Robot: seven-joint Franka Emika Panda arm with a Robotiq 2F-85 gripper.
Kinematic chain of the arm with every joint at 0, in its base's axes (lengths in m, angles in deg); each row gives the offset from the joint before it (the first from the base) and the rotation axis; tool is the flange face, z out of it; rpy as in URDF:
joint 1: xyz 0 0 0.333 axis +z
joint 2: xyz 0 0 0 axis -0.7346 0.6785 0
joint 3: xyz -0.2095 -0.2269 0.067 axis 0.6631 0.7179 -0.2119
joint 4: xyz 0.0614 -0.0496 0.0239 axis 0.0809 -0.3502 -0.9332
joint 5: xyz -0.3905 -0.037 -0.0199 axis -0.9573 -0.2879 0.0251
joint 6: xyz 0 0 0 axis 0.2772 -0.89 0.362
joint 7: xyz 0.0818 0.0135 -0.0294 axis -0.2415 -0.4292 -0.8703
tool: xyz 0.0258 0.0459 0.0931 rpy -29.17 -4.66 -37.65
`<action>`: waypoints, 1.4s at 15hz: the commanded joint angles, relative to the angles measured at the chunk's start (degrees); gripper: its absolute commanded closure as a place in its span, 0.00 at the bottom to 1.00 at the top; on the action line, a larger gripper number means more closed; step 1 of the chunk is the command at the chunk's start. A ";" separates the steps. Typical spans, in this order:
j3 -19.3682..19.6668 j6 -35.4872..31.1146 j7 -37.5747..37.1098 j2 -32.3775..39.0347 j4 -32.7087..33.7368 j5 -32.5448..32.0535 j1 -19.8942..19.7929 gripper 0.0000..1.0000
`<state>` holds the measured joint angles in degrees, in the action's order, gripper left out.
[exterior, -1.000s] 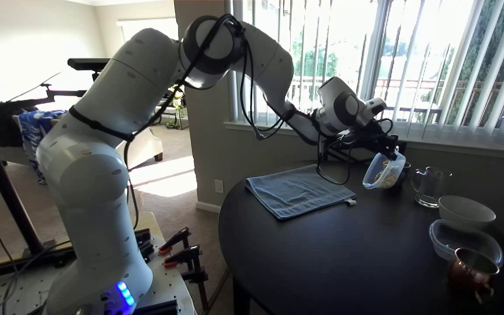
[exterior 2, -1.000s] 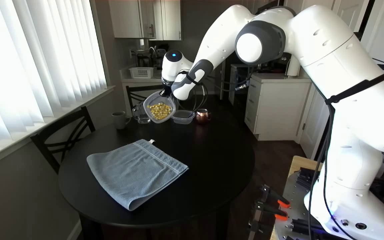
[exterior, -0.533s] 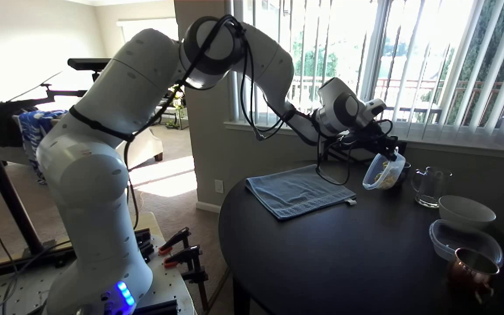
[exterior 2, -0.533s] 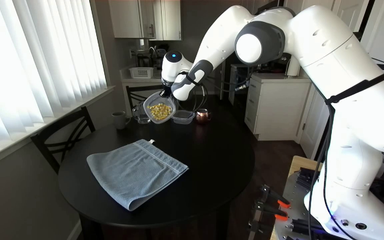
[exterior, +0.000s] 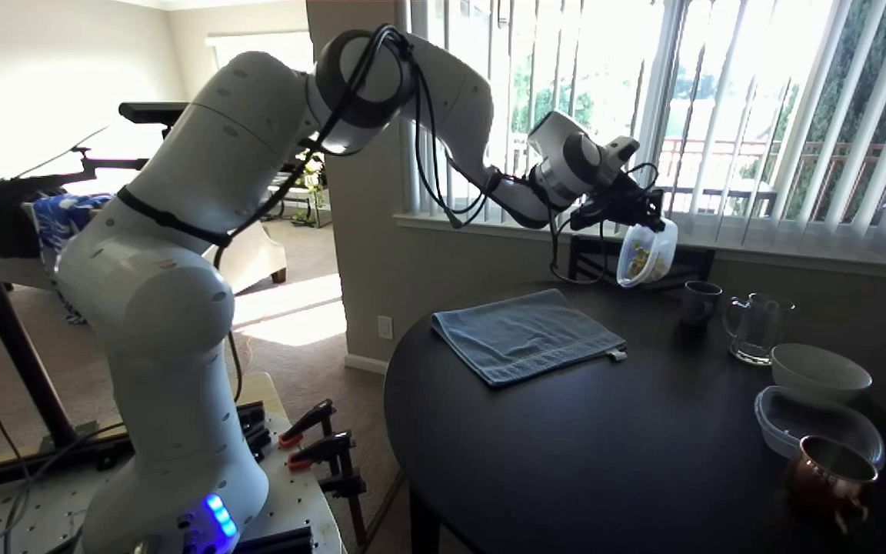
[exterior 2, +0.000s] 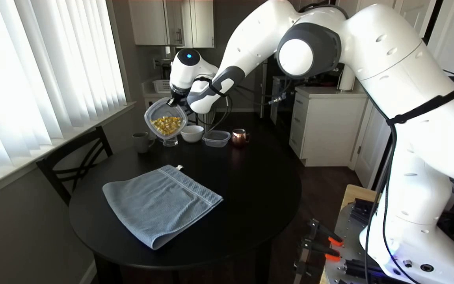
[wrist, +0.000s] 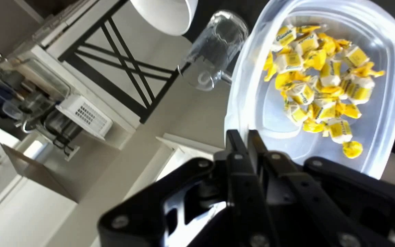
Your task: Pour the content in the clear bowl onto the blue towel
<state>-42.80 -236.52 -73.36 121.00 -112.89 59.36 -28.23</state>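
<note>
Yellow candies [wrist: 321,82] sit in the clear bowl [wrist: 274,111], heaped toward its low end. The bowl hangs up in the air on the side of the round table [exterior 2: 250,209] by the window [exterior: 689,115]. The jaws are pinched tight on its rim, at the top, so the candies lie below them.

The big thing now is where the blue towel [exterior 2: 162,203] is. From the jaws it lies down low and off to one side, flat, toward the table edge across from the glass mug [exterior: 758,329]. The bowl is tipped so its open mouth faces the towel, which seems the right way. But to me it looks near the towel, high up, not over it yet. I guess it must go sideways, get over the towel, then tip a lot more.

The gray mug [exterior: 698,306] and the glass mug stand on the side away from the towel, so the way over looks open. The towel comes close to the round edge, so candies tossed too far may roll right off. Tipping too soon may drop some on the table.
</note>
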 commanded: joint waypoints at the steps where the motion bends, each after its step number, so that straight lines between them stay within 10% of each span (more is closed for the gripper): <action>1: 4.41 -3.82 0.45 -0.38 -0.14 -6.61 5.35 0.96; 10: 20.93 -13.36 -7.23 6.46 1.51 -19.65 16.66 0.96; 21: 41.65 -18.21 -18.98 19.71 5.51 -18.04 23.82 0.96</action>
<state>-6.18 -252.09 -88.38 136.79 -108.17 41.31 -5.20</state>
